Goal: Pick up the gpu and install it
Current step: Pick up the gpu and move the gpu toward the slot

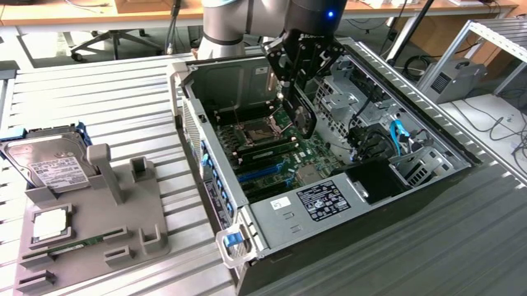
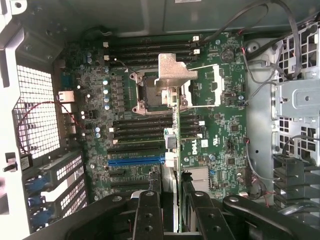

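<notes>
Inside the open computer case (image 1: 280, 217), above its motherboard (image 2: 220, 150), my pincer (image 1: 298, 83) is clamped on the gpu (image 1: 303, 118), with my fingers (image 2: 148, 212) pressing on both faces of the card. The card hangs below me, long axis level with the board and silver bracket (image 2: 176, 74) farthest from my fingers. The blue slot (image 2: 135, 161) seems to end just beside its edge, though edge-on I can't judge the alignment. The board reads DELL (image 2: 194, 146); the power supply label (image 1: 323, 202) is too small to read.
</notes>
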You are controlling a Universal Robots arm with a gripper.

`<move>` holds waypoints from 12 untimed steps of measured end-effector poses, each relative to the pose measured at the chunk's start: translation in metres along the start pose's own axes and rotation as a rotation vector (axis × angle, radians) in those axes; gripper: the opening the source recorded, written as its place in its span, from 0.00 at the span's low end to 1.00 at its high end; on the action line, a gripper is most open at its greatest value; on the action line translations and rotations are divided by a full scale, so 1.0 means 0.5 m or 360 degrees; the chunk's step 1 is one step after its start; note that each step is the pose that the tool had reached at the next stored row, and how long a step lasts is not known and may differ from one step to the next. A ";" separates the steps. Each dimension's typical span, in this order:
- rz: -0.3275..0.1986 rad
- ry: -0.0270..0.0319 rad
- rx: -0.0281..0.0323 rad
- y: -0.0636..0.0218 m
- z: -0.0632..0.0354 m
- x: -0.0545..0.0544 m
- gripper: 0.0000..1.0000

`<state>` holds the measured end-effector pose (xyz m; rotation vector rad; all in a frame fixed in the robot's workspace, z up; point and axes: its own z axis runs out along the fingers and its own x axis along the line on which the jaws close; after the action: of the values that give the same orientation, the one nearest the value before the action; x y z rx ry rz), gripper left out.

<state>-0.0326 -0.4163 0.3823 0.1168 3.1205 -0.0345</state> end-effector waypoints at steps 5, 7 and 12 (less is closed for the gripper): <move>0.0000 0.00017 0.00002 0.000 0.002 0.000 0.27; 0.0000 0.00031 0.00003 0.000 0.003 0.000 0.27; 0.0000 0.00048 0.00004 0.000 0.005 0.000 0.27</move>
<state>-0.0326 -0.4163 0.3799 0.1169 3.1236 -0.0348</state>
